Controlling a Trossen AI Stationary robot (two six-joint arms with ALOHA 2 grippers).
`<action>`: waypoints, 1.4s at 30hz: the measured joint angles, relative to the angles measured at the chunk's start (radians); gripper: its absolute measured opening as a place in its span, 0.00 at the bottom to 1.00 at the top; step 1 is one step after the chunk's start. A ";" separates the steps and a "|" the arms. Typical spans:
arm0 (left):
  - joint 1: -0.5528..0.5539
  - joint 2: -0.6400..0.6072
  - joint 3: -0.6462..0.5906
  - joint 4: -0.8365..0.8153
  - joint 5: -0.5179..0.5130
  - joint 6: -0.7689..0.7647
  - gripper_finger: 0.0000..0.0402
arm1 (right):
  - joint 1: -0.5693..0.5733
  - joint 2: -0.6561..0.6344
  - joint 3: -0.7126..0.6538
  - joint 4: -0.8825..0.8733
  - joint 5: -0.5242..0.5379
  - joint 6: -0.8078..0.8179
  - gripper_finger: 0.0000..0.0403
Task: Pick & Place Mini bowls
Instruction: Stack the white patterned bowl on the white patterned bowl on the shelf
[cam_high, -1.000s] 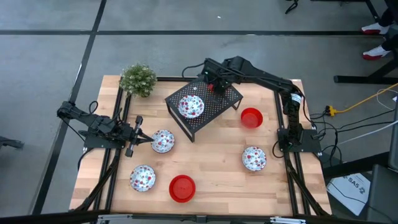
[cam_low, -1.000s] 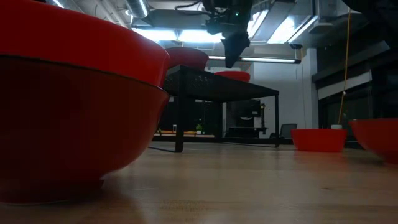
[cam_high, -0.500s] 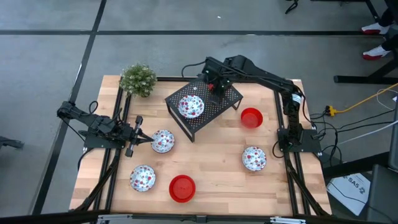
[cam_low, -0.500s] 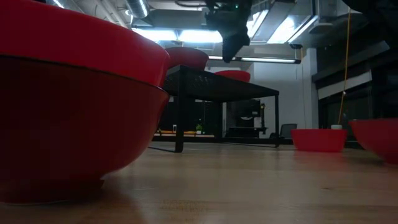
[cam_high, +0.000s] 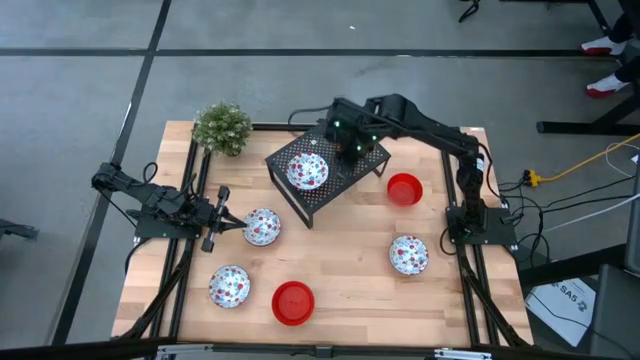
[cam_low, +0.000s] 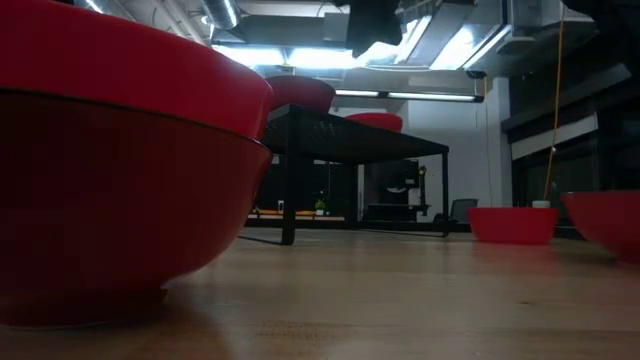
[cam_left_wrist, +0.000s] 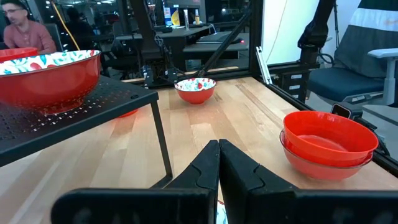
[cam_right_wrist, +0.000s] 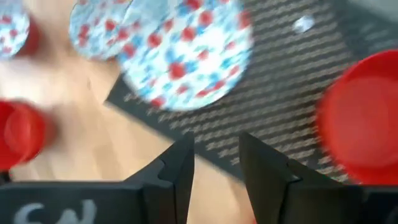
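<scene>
Mini bowls are scattered all over the high view. One speckled bowl (cam_high: 307, 171) sits on the black mesh rack (cam_high: 350, 170) in the upper middle of the frame, and judging by the low view and the right wrist view there's a plain red bowl (cam_right_wrist: 362, 118) up there too, mostly hidden under the arm from above. So the rack looks like the drop-off spot. On the wood table (cam_high: 350, 270) there's another red bowl (cam_high: 404, 189) right of the rack, a speckled one (cam_high: 408, 254) at lower right, a second floor-level red bowl (cam_high: 292, 302) stacked in another at bottom centre, and two more speckled ones, (cam_high: 262, 227) and (cam_high: 229, 287), on the left half.

The right gripper (cam_high: 345, 140) hangs over the rack, above the bowls and touching nothing. Its wrist view shows the fingers (cam_right_wrist: 177, 168) parted a modest way with nothing between them, so my read is it's between picks, not carrying.

The left gripper (cam_high: 222, 220) is parked at the left-middle of the frame, just beside the nearest speckled bowl, fingers (cam_left_wrist: 205, 168) pressed together and empty. Looks like it's just waiting.

Little potted plant (cam_high: 222, 128) sits at the upper left corner, out of the way. A person shows in the left wrist view's upper left, well off the table.

At least six bowls on the table means plenty left to do.
</scene>
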 joint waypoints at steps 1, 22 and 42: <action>0.000 0.000 0.000 0.000 0.000 0.000 0.01 | 0.015 0.000 0.000 -0.015 -0.002 0.005 0.31; 0.000 0.000 0.000 0.000 0.000 0.000 0.01 | 0.293 -0.001 -0.001 -0.062 -0.029 -0.105 0.31; 0.000 0.000 0.000 0.000 0.000 0.000 0.01 | 0.416 -0.001 -0.002 -0.062 -0.075 -0.090 0.31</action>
